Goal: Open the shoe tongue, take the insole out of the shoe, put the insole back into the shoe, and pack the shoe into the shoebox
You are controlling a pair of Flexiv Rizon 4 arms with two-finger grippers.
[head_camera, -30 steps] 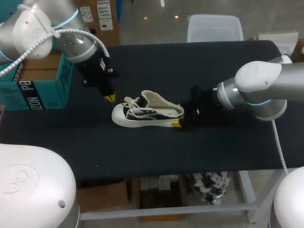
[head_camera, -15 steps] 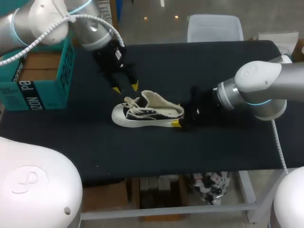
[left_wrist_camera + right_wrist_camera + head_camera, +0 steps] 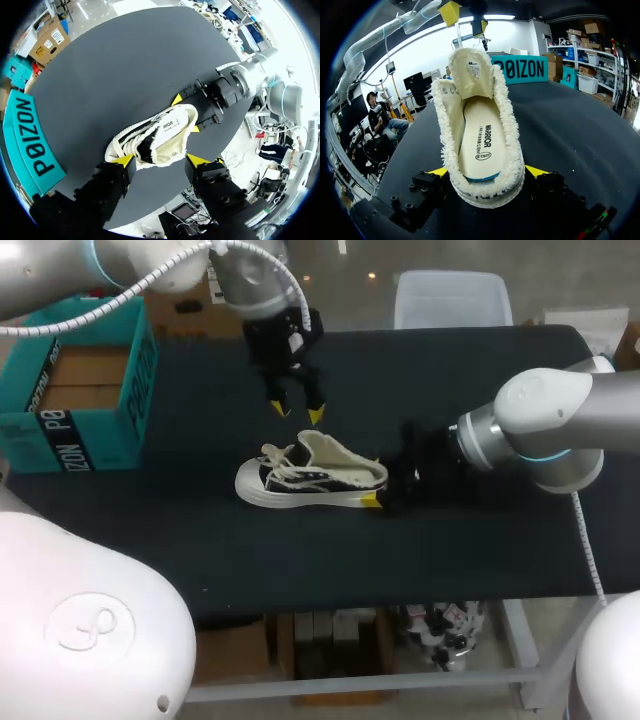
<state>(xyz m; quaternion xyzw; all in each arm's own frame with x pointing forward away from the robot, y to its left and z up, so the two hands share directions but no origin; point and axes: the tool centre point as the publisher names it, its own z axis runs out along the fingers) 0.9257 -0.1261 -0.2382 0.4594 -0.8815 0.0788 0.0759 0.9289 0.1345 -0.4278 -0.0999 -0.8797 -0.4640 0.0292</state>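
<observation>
The sneaker [image 3: 311, 478] sat on its sole near the middle of the black table [image 3: 480, 550], toe toward the teal shoebox [image 3: 80, 390], which stood open at the table's left edge, well apart from the shoe. And the right gripper [image 3: 378, 486] was in there at the heel: the right wrist view had one yellow tip pressed to each side of the frayed heel collar, so it was clamped on the sneaker. The tongue [image 3: 472, 70] stood pulled up and back toward the laces, the mouth of the shoe gaping wide. The cream insole [image 3: 481, 135] lay flat inside, fully seated in the shoe. Up above, the left gripper [image 3: 297, 412] hung in the air over the far side of the sneaker, fingers spread and holding nothing. From its own wrist camera the laces and tongue showed below, framed between its two yellow tips, with no contact.
</observation>
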